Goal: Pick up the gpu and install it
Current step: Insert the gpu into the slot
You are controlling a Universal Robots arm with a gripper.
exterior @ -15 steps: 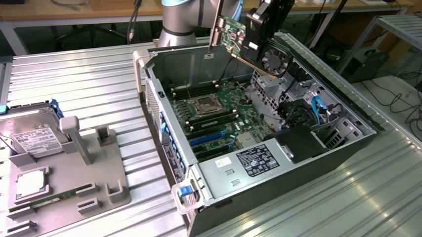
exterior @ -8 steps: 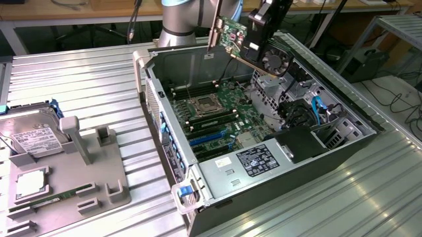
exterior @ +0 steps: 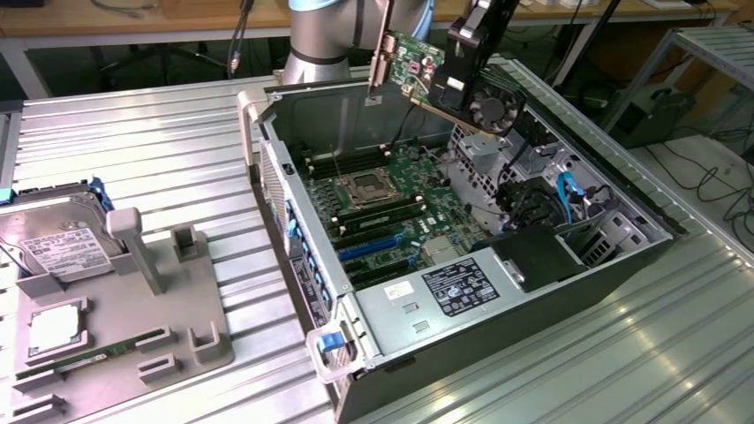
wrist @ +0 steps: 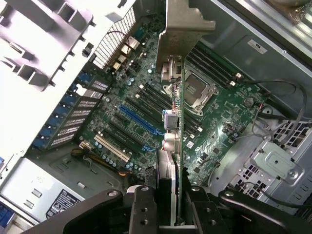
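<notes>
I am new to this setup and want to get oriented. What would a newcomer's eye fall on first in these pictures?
First, the gpu, gripped by the gripper and hanging tilted above the open computer case. Next, the green motherboard lying bare inside that case. At the exterior view's left, a gray holder carries a silver hard drive.

Hand (wrist: 170, 197) hides gripped end of gpu (wrist: 181, 39).

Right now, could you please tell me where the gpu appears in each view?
Exterior view: gpu held up above the far end of the open case.
Wrist view: gpu seen edge-on, over the motherboard.
Shared landmark: the CPU socket.
</notes>
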